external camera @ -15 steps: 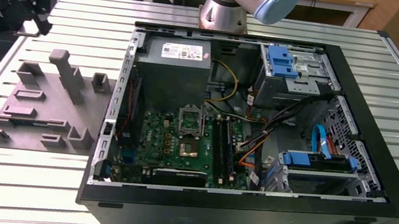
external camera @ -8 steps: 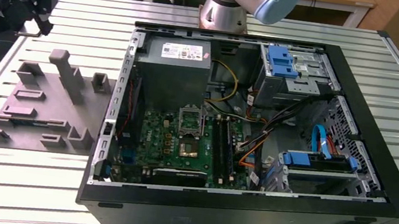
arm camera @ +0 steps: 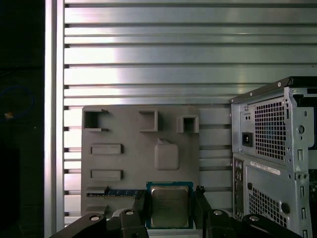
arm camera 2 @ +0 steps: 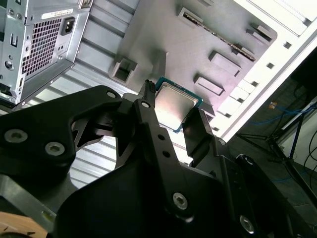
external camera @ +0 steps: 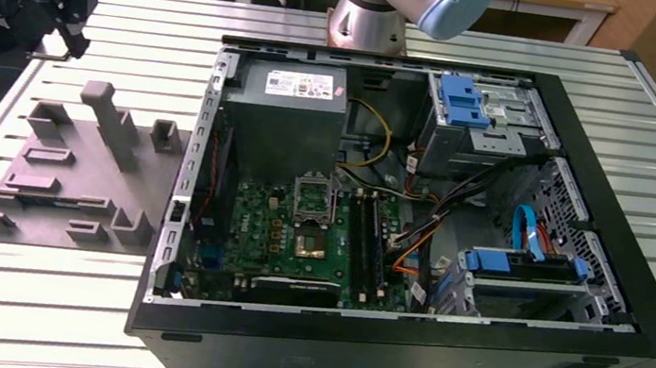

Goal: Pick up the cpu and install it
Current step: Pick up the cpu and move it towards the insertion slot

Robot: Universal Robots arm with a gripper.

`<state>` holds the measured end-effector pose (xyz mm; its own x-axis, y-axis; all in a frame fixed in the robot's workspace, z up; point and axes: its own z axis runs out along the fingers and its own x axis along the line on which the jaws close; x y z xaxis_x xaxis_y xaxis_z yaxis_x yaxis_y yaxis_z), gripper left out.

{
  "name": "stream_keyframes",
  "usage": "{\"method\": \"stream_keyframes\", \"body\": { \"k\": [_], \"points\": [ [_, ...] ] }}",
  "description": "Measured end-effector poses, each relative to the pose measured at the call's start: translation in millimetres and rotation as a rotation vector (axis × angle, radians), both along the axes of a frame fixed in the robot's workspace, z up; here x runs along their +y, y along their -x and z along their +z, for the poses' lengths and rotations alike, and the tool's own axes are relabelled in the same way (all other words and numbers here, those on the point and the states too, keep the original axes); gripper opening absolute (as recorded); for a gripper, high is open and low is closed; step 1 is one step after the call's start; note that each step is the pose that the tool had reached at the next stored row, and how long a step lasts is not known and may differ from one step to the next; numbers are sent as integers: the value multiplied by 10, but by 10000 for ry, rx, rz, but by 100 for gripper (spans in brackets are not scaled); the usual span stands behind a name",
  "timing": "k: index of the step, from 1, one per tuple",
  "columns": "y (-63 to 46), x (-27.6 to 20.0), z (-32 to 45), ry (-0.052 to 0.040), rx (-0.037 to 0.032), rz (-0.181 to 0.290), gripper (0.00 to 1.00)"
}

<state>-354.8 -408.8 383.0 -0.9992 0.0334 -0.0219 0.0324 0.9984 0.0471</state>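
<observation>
1. The gripper [arm camera: 170, 193] is clamped on the cpu [arm camera: 169, 206]. In both wrist views its two black fingers [arm camera: 141, 207] press on opposite edges of the chip, with the silvery top facing the cameras.
2. The cpu hangs in the air over the grey tray [arm camera: 124, 163] and does not rest in any of the tray's pockets. The tray looks small and far behind it, so I judge that the chip is lifted well above it.
3. In the exterior view the gripper [external camera: 72, 12] is up at the exterior view's left, near the far corner of the slatted metal table [external camera: 34, 298] and well apart from the open computer case [external camera: 651, 331].
4. The socket [external camera: 314, 203] sits on the green board [external camera: 258, 232] inside the case, below the grey power box. Nothing is reaching toward it.
5. Progress, as I judge it — the picking-up part is done, because the chip is off the tray and held firmly.
6. The installing part is not yet done — the cpu is outside the case and far from the socket.
</observation>
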Motion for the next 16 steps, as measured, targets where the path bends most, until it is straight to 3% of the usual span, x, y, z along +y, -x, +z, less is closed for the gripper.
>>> {"method": "stream_keyframes", "body": {
  "k": [16],
  "points": [
    [-58,0,0,0,0,0,47]
  ]
}}
